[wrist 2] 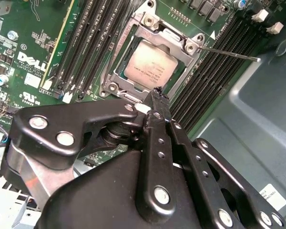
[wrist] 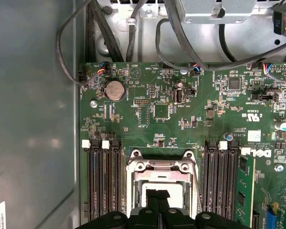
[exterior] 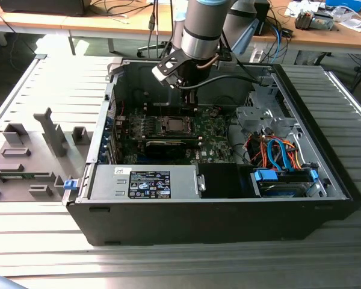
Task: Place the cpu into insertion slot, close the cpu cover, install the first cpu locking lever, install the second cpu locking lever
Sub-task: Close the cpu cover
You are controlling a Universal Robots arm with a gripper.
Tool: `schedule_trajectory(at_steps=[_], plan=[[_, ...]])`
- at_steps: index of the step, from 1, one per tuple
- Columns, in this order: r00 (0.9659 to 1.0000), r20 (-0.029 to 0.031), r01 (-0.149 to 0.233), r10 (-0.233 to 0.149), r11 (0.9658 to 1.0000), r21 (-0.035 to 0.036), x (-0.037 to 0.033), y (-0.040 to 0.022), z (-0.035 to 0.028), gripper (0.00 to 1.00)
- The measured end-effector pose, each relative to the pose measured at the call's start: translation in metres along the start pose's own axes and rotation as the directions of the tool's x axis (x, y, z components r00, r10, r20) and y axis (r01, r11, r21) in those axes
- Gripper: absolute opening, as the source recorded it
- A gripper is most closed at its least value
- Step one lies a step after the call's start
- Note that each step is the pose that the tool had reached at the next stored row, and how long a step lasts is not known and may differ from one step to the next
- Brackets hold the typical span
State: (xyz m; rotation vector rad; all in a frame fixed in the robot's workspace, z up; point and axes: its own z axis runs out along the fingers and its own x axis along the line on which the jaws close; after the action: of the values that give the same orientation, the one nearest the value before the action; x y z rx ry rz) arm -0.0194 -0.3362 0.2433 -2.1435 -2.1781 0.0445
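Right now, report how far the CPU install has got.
Done: the cpu lies in the insertion slot, and the cpu cover sits flat over it. In hand: the gripper, fingers shut, has its tips at the socket's edge. Left: one locking lever stands upright beside the socket, unlatched. I cannot tell the other lever's state.

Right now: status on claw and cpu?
Claw shut, tips at edge of cpu cover. Cpu seated, cover down over it. One locking lever standing upright.
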Motion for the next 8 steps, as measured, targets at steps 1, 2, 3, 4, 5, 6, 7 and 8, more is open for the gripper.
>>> schedule_trajectory(at_steps=[1,2,3,4,5,6,7,8], plan=[[1.0000,0.0001,0.000,0.000,1.0000,0.0000,0.0000,-0.0002,0.0000,0.11],[1.0000,0.0000,0.000,0.000,1.0000,0.0000,0.0000,-0.0004,0.0000,0.11],[1.0000,0.0001,0.000,0.000,1.0000,0.0000,0.0000,-0.0008,0.0000,0.11],[1.0000,0.0001,0.000,0.000,1.0000,0.0000,0.0000,-0.0011,0.0001,0.11],[1.0000,0.0001,0.000,0.000,1.0000,0.0000,0.0000,-0.0013,0.0001,0.11],[1.0000,0.0001,0.000,0.000,1.0000,0.0000,0.0000,-0.0017,0.0001,0.11],[1.0000,0.0000,0.000,0.000,1.0000,0.0000,0.0000,-0.0021,0.0002,0.11],[1.0000,0.0000,0.000,0.000,1.0000,0.0000,0.0000,-0.0026,0.0002,0.11]])
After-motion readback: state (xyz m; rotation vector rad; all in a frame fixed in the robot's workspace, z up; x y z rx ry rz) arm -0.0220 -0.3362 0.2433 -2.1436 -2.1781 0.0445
